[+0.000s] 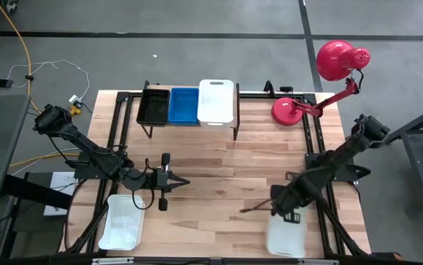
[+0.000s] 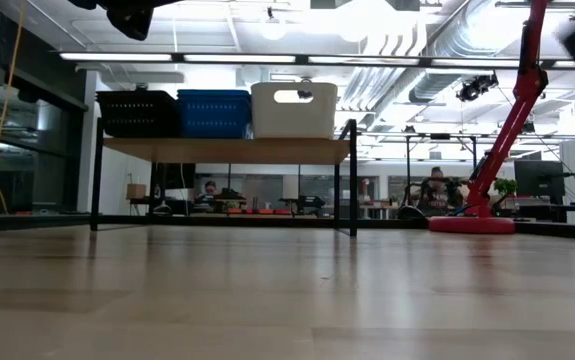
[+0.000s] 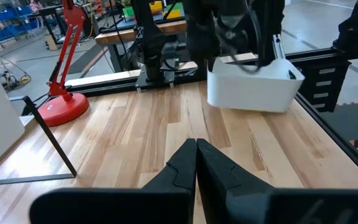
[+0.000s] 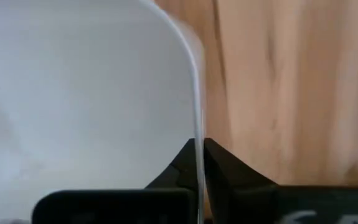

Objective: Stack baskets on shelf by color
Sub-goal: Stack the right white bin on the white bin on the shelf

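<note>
Right tool: fingers clamped on the thin rim of a larger white plastic basket at the wooden worktop's near right edge. Left tool: fingers together, holding nothing, mid-worktop. Low light-wood shelf: black perforated basket, blue basket, white basket side by side.

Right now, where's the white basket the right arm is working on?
High view: the white basket sits at the table's front right corner, its rim pinched by the right tool, shut on it.
</note>
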Robot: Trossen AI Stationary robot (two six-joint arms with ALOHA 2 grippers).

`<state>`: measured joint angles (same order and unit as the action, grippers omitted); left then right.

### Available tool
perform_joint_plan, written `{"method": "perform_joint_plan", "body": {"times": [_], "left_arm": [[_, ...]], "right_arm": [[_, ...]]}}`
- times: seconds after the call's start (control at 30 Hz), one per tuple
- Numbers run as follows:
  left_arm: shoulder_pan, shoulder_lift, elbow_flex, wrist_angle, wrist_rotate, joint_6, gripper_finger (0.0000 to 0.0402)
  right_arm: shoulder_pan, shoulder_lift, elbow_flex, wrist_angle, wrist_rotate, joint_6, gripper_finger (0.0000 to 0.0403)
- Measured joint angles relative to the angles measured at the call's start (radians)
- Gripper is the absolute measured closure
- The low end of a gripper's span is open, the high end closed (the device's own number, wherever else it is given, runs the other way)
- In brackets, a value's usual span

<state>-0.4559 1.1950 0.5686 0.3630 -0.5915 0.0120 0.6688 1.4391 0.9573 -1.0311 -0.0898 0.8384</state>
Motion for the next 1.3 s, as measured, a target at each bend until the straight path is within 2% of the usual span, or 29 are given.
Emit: {"method": "perform_joint_plan", "body": {"times": [0.17, 0.43, 0.63, 0.8, 0.83, 0.97, 1.07, 1.3], "left_arm": [[0.000, 0.000, 0.000, 0.000, 0.000, 0.000, 0.0402], [0.000, 0.000, 0.000, 0.000, 0.000, 0.000, 0.0402], [0.000, 0.000, 0.000, 0.000, 0.000, 0.000, 0.0401], [0.000, 0.000, 0.000, 0.001, 0.000, 0.000, 0.0401], [0.000, 0.000, 0.000, 0.000, 0.000, 0.000, 0.0402], [0.000, 0.000, 0.000, 0.001, 0.001, -0.009, 0.0401], [-0.002, 0.000, 0.000, 0.000, 0.002, -0.014, 0.0401], [-0.003, 0.000, 0.000, -0.007, 0.005, -0.028, 0.0402]], "right_arm": [[-0.137, -0.005, 0.201, -0.006, 0.122, -0.235, 0.0402], [-0.381, 0.010, 0.633, -0.042, 0.396, -0.762, 0.0402], [-0.552, 0.152, 1.041, -0.123, 0.634, -1.129, 0.0403], [-0.713, 0.327, 1.375, -0.211, 0.730, -1.286, 0.0403], [-0.747, 0.354, 1.403, -0.211, 0.738, -1.295, 0.0403], [-0.862, 0.337, 1.282, -0.082, 0.758, -1.403, 0.0403], [-0.927, 0.344, 1.259, -0.082, 0.710, -1.398, 0.0403], [-0.973, 0.348, 1.252, -0.042, 0.619, -1.396, 0.0403]]}}
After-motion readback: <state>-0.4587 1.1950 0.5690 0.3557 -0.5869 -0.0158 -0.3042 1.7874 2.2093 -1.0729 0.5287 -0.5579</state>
